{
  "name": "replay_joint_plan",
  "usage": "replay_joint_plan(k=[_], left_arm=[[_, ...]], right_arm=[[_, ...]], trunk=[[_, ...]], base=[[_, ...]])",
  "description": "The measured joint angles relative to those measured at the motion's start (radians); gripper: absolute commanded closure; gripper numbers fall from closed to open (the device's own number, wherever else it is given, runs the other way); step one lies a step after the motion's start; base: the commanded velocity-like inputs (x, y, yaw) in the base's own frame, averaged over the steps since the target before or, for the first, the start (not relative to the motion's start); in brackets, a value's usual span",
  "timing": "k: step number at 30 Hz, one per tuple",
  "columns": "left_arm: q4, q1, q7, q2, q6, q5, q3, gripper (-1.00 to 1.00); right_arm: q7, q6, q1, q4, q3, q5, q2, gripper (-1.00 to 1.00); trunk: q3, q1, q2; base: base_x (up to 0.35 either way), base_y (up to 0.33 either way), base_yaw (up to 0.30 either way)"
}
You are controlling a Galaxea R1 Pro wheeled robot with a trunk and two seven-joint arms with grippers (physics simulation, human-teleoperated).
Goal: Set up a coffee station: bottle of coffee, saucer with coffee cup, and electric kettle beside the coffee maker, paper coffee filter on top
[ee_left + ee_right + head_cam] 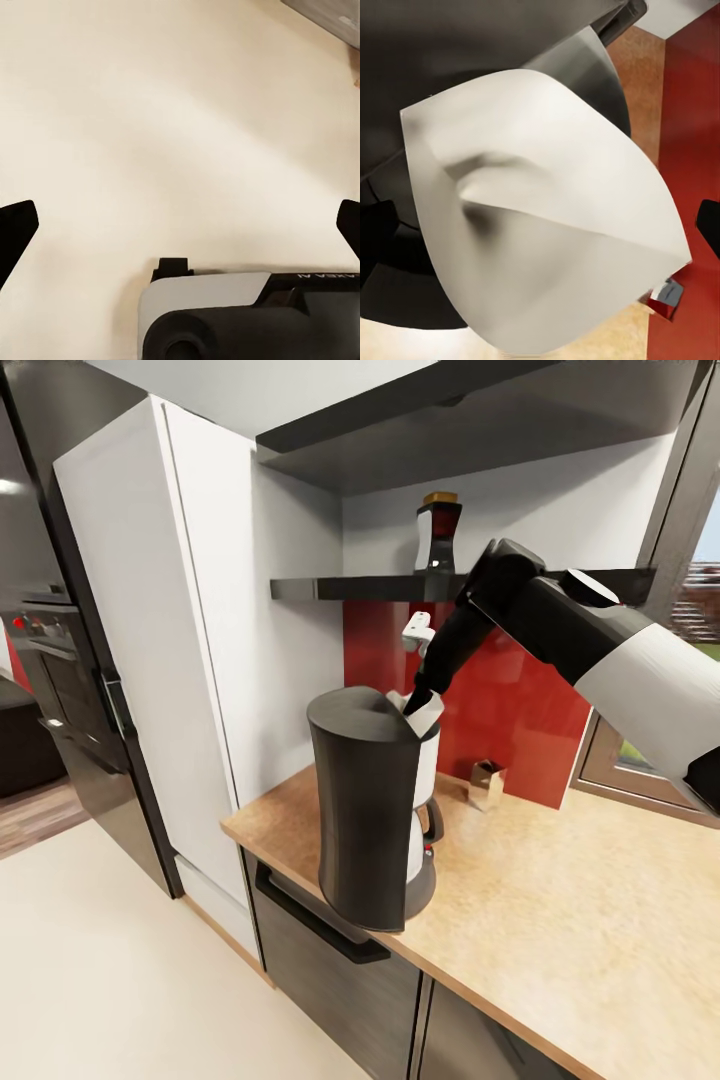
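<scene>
Right arm (600, 640) reaches forward and down, hand (425, 705) pointing downward.

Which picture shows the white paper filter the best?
The right wrist view: the paper coffee filter looms large there, creases clear, over the coffee maker. The head view gives a white sliver under the right gripper. The left wrist view faces floor.

Red backsplash (520, 700), white tall cabinet (170, 610), cream floor (100, 980), window (700, 610) at rt.
</scene>
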Motion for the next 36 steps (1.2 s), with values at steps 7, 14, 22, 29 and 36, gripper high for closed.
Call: replay_joint_plan(k=[7, 14, 22, 29, 36], left_arm=[[-0.001, 0.000, 0.000, 0.000, 0.000, 0.000, 0.000, -1.00], [0.000, 0.000, 0.000, 0.000, 0.000, 0.000, 0.000, -1.00], [-0.001, 0.000, 0.000, 0.000, 0.000, 0.000, 0.000, -1.00], [-0.002, 0.000, 0.000, 0.000, 0.000, 0.000, 0.000, -1.00], [-0.003, 0.000, 0.000, 0.000, 0.000, 0.000, 0.001, -1.00]], right_arm=[[0.000, 0.000, 0.000, 0.000, 0.000, 0.000, 0.000, -1.00], [0.000, 0.000, 0.000, 0.000, 0.000, 0.001, 0.000, -1.00], [0.000, 0.001, 0.000, 0.000, -0.001, 0.007, 0.000, -1.00], [-0.002, 0.002, 0.000, 0.000, -0.007, 0.008, -0.002, -1.00], [-0.004, 0.002, 0.000, 0.000, -0.013, 0.008, -0.004, -1.00]], trunk=[[0.013, -0.015, 0.028], [0.022, -0.027, 0.049], [0.035, -0.042, 0.077], [0.035, -0.042, 0.077], [0.035, -0.042, 0.077]], base=[[0.000, 0.000, 0.000], [0.000, 0.000, 0.000], [0.000, 0.000, 0.000], [0.000, 0.000, 0.000], [-0.007, 0.000, 0.000]])
